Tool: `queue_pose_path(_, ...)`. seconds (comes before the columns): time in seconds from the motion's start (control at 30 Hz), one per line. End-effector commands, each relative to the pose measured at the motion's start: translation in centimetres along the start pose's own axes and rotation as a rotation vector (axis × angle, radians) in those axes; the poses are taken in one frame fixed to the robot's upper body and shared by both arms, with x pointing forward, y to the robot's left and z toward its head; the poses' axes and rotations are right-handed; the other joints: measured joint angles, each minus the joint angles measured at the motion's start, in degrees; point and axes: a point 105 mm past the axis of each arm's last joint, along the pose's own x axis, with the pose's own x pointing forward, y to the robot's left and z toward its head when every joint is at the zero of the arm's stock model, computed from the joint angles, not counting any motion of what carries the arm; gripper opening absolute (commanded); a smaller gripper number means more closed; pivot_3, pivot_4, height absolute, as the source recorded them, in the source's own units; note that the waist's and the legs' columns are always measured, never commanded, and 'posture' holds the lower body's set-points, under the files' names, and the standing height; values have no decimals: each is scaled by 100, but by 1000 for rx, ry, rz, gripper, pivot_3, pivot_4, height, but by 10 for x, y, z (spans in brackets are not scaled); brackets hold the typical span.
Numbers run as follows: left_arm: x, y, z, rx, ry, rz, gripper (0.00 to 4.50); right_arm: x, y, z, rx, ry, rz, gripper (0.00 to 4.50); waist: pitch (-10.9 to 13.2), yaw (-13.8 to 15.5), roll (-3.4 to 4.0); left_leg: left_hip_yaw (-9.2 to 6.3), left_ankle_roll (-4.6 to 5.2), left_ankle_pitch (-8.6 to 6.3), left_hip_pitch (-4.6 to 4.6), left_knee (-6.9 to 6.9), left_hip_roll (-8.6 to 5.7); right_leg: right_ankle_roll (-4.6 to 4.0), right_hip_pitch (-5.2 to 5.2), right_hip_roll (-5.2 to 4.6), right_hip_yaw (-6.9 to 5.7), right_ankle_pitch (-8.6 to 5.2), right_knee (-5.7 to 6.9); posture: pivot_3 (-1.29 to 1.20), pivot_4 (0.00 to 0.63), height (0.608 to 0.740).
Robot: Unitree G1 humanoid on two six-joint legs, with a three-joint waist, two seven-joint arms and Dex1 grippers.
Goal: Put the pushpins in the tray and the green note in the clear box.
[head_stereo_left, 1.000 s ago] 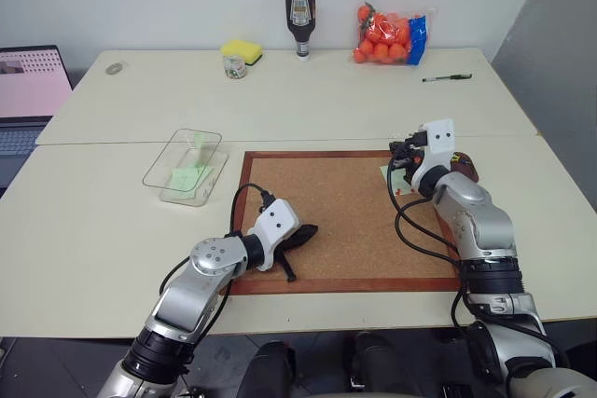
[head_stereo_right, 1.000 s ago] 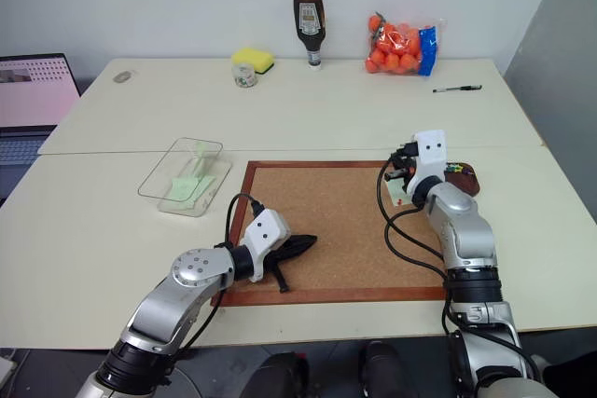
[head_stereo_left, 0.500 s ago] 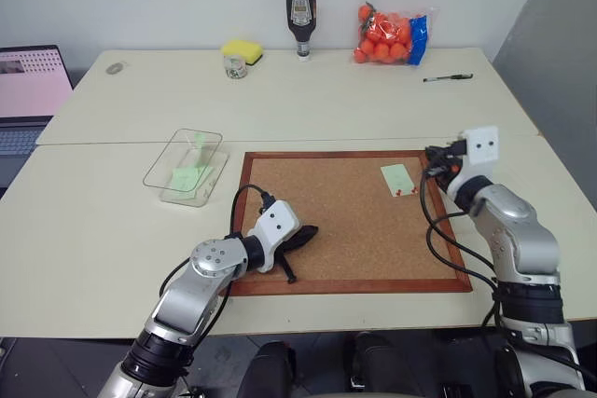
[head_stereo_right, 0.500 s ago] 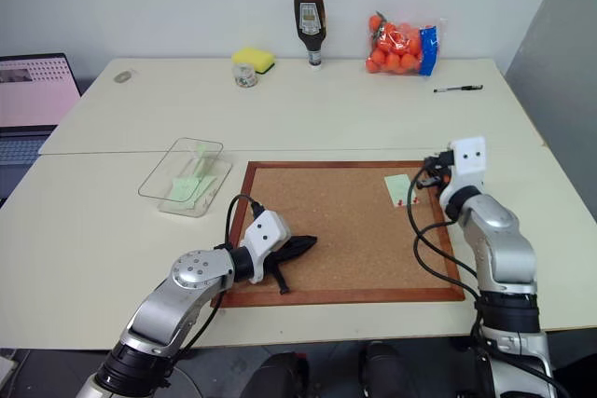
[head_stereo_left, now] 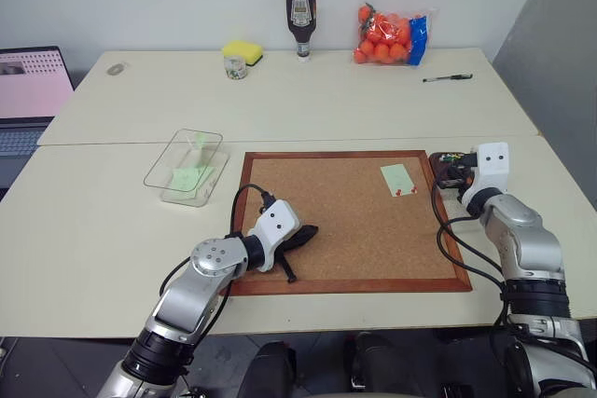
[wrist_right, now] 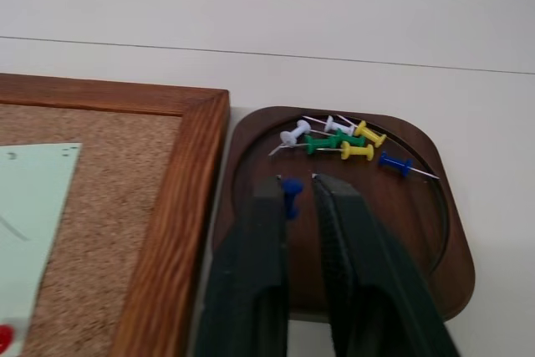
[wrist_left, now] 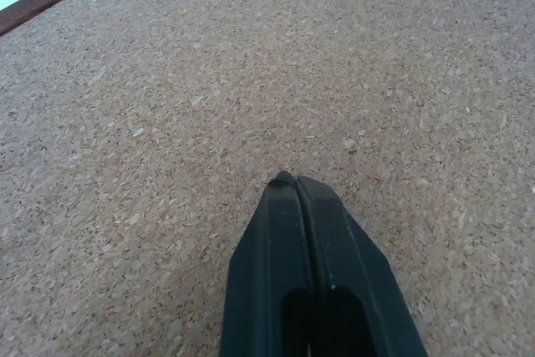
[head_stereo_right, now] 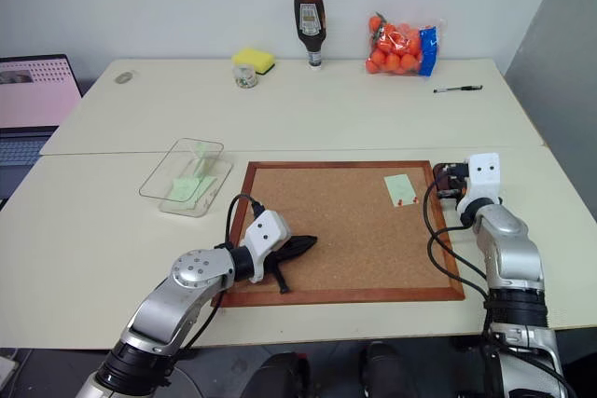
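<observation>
Step in hand, pushpin into tray: the left jaws lie pressed shut, holding nothing, on the bare corkboard (head_stereo_left: 326, 221) near its left frame, and you can leave them parked there. On the right, the right jaws hang over the tray (wrist_right: 418, 232), parted by a narrow gap, with a blue pushpin (wrist_right: 291, 187) at their tips. Whether it is gripped or already loose, you cannot tell. Open fully while you are inside the rim, since the pin sits toward the corkboard side of the dish, and lift straight up so that the tips do not drag the pin out or nudge the dish. Containers, item one: the clear box (head_stereo_left: 160, 157), on the worktop (head_stereo_left: 93, 221) just left of the corkboard, holding pale green paper, one slip flat and one seemingly leaning on the far wall. Item two: the tray, touching or nearly touching the corkboard's right frame, holding a loose heap of pushpins (wrist_right: 334, 140) at its far side: white, green, yellow, and one dark blue lying slightly apart. Outstanding: the green note (head_stereo_left: 396, 177) lies on the corkboard near its right frame, with red pushpins (head_stereo_left: 403, 192) at its near edge.
</observation>
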Motion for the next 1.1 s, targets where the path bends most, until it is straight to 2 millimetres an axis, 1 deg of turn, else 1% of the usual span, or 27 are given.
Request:
queue_pose_path(0.03, 1, -11, -26, -46, 99, -39, 0, 0, -9, 21, -28, -74, -25, 1578, 0, 0, 1, 0, 0, 0, 0, 0, 0, 0, 0, 0, 0, 0, 0, 0, 150, 740)
queue_pose_path(0.07, 1, -11, -26, -46, 99, -39, 0, 0, -9, 20, -30, -74, -25, 1725, -1, 0, 1, 0, 0, 0, 0, 0, 0, 0, 0, 0, 1, 0, 0, 0, 150, 740)
queue_pose_path(0.17, 1, -11, -25, -46, 98, -38, 0, 0, -11, 20, -32, -75, -37, 1725, -1, 0, 1, 1, 0, 0, 0, 0, 0, 0, 0, 0, 1, 0, 0, 0, 150, 740)
queue_pose_path(0.3, 1, -11, -25, -45, 96, -37, 0, -5, -12, 28, -24, -123, -34, 1725, -1, 0, 1, 0, 0, 0, 0, 0, 0, 0, 0, 0, 1, 0, 0, 0, 150, 740)
queue_pose_path(0.33, 1, -11, -25, -45, 97, -36, 0, -9, -10, 32, -16, -148, -20, 1725, -1, 0, 1, 0, 0, 0, 0, 0, 0, 0, 0, 0, 1, 0, 0, 0, 150, 740)
queue_pose_path(0.4, 0, -11, -25, -47, 97, -34, 0, -23, 0, 38, -11, -191, 55, 1725, -1, 4, 1, 0, 0, 0, -1, 0, 0, 0, 0, 0, 1, 0, 0, 0, 150, 740)
queue_pose_path(0.43, 0, -12, -25, -48, 97, -34, 0, -31, 10, 35, -27, -187, 112, 1725, -1, 6, 1, -2, 0, 0, -1, -1, 1, 1, 0, 0, 0, 0, -1, 0, 150, 740)
queue_pose_path(0.53, -1, -12, -24, -48, 96, -36, 0, -46, 31, 18, -71, -124, 229, 1725, -3, 16, 3, -5, 0, -1, -3, -4, 5, 2, 1, 2, -4, -1, -6, 0, 150, 740)
queue_pose_path(0.63, -1, -13, -24, -48, 94, -38, 0, -56, 46, 4, -87, -86, 283, 1725, -3, 12, 3, 1, 0, -1, -3, -3, 5, 2, 2, 1, 0, -1, -10, 0, 150, 740)
queue_pose_path(0.73, -1, -13, -23, -46, 93, -40, 0, -57, 59, -4, -106, -71, 300, 1725, -3, -1, 4, 2, 1, -2, 0, -2, 7, 2, 1, 3, 0, -1, -7, 0, 150, 740)
queue_pose_path(0.83, -1, -13, -22, -44, 92, -42, 0, -53, 65, -7, -108, -68, 292, 1725, -3, 0, 4, -1, 0, -2, 2, -3, 9, 2, 1, 6, -3, -1, -5, 0, 150, 740)
queue_pose_path(1.1, -1, -12, -21, -40, 94, -44, 0, -39, 61, -9, -103, -70, 228, 1725, -3, 13, 4, 0, 0, -2, -3, -3, 8, 2, 1, 6, -2, -1, -15, 0, 150, 740)
